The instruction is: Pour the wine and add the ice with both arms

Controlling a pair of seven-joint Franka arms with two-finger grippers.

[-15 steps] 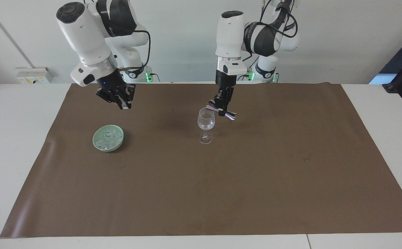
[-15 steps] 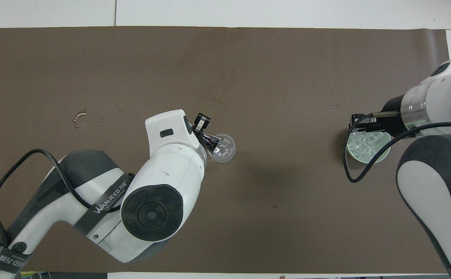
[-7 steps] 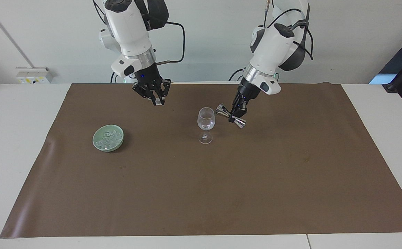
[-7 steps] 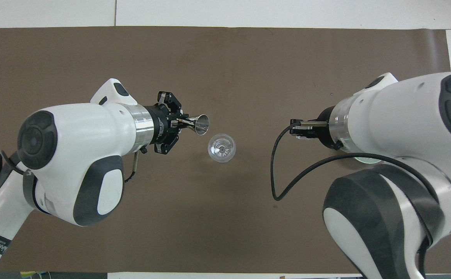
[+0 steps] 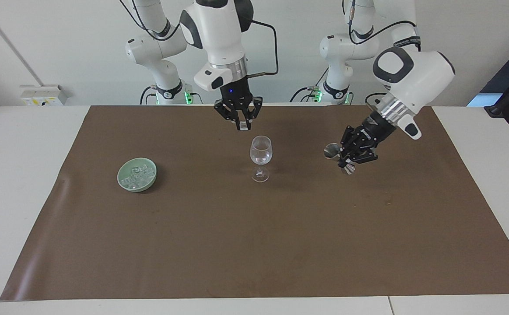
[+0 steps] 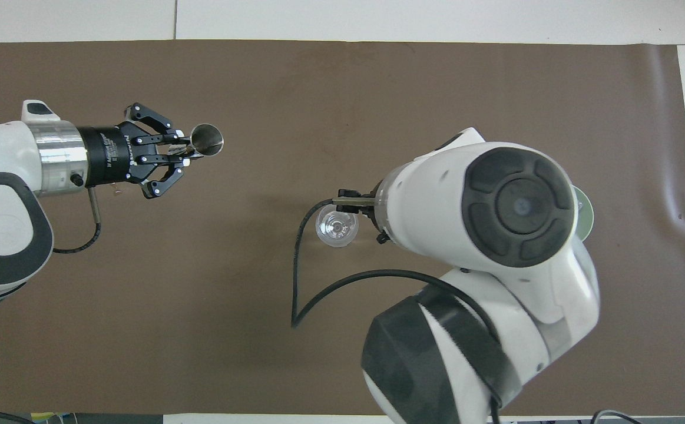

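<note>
- An ice cube is pinched in the right gripper, nearing the glass, which lies lower and a little to one side.
- A jigger is clenched in the left gripper, well aside.

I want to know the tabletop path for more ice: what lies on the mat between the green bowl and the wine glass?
Nothing: between the green bowl and the wine glass the brown mat is bare, as the facing view shows.

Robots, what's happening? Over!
Right gripper shut on ice cube, nearing glass. Left gripper shut on jigger, off aside. Nothing blocking.
</note>
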